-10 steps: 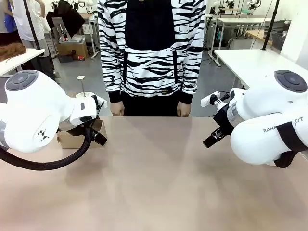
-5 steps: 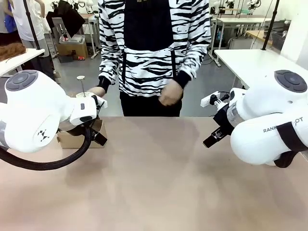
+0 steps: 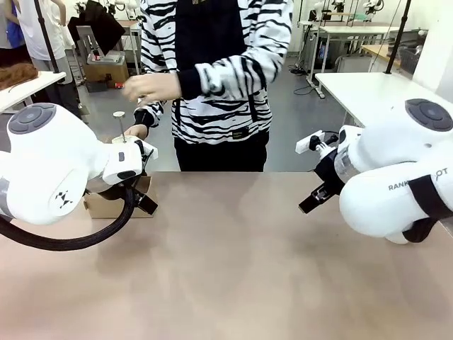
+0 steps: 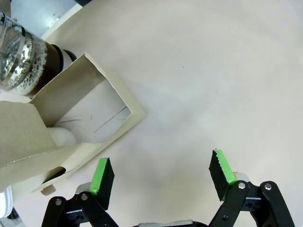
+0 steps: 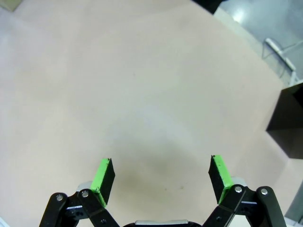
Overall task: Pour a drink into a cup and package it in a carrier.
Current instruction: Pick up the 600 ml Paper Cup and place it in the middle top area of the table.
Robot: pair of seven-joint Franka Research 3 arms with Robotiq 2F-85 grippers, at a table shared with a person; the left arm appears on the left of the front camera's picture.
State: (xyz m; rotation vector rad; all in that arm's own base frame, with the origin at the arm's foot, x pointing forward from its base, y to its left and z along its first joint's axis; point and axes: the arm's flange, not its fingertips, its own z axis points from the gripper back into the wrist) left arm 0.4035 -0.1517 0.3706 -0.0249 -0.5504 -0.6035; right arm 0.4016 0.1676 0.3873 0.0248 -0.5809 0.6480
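Note:
The brown cardboard carrier (image 4: 71,120) lies at the table's far left, partly behind my left arm in the front view (image 3: 113,205). Close behind it stands the glass jug (image 4: 19,56) with dark drink (image 4: 60,53) low in it; its plunger knob (image 3: 118,114) rises above my arm. A person's hand (image 3: 138,131) is at the jug. Something white and rounded (image 4: 61,137) sits inside the carrier; I cannot tell whether it is the cup. My left gripper (image 4: 163,175) hangs open over bare table right beside the carrier. My right gripper (image 5: 161,172) is open above bare table at the right.
The person in a striped top stands at the far edge, the other hand (image 3: 152,88) raised at chest height. My right arm's bulk (image 3: 396,184) fills the table's right side. The tan tabletop (image 3: 226,248) is bare between the arms.
The person's hands left the table edge: one went to the jug at the left, the other rose across the chest. Both arms stayed nearly still.

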